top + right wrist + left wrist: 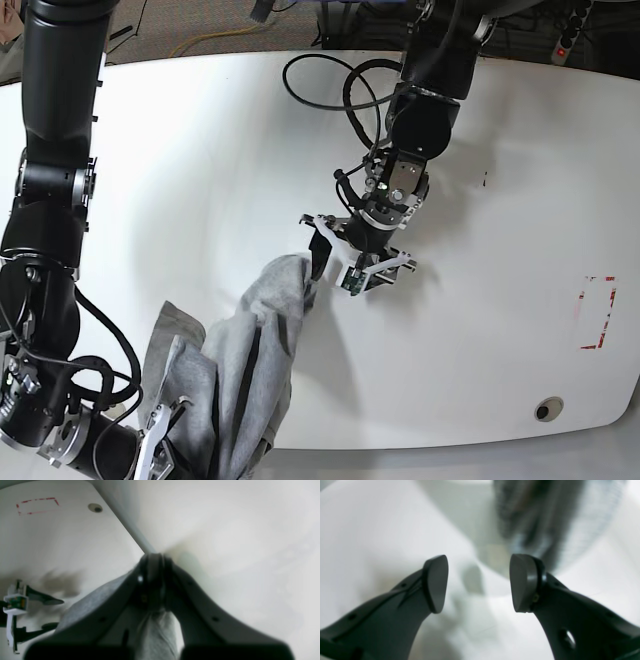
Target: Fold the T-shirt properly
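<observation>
Stretched as one long rope of cloth, the T-shirt [240, 370] ran on a slant from the right gripper [165, 445] at the near table edge up toward the left gripper [335, 265]. Bunched and creased along that line, heather-grey knit with soft folds and a darker seam down the middle; neckline and print could not be made out. Lower end gathered thick beside the right gripper, upper end narrowed to a rounded tip just short of the left one.

Right gripper [155, 562] clamped tight, a wad of grey cloth [156, 632] pinched between the dark, smooth, curved fingers [190, 597]. Left gripper [478, 583] partly open, flat matte pads [436, 582] facing each other with nothing between them, only a blurred patch of shirt [532, 517] beyond the tips. Under both, a smooth white table [200, 150], glossy and bare-looking, with a red dashed rectangle [598, 312] far off past the left gripper.
</observation>
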Robot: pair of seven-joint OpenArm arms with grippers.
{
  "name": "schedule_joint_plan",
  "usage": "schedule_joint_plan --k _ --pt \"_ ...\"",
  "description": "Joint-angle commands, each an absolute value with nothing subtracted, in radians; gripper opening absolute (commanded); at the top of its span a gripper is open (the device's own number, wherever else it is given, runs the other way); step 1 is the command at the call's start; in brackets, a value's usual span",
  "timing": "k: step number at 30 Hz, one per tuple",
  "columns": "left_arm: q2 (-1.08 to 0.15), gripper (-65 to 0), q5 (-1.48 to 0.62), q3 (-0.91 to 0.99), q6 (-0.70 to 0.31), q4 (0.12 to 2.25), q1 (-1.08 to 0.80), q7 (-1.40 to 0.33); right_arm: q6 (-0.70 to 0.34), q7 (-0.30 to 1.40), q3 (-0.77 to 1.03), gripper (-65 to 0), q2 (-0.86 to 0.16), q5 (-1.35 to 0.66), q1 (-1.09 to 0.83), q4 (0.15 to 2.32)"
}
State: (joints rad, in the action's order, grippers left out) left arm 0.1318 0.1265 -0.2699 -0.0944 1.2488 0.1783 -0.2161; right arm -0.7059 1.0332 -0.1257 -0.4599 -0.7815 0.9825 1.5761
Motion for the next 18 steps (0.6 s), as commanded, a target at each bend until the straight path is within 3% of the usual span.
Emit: schedule_joint_plan --k 1,9,18 --pt "0.140 -28.6 0.119 -0.312 -0.094 1.230 0.219 -0.191 -0.698 0.998 -0.117 -65.0 -0.466 -0.794 1.027 1.590" --pt "0.147 -28.6 0.119 -0.389 -0.094 1.119 0.269 -0.171 -0.698 0.998 -0.117 -65.0 -0.466 -0.792 1.027 1.590" --pt "0.157 -29.3 0.117 -0.390 -0.094 0.840 0.364 0.024 -0.698 1.012 -0.117 -65.0 -0.469 -0.788 1.027 1.590"
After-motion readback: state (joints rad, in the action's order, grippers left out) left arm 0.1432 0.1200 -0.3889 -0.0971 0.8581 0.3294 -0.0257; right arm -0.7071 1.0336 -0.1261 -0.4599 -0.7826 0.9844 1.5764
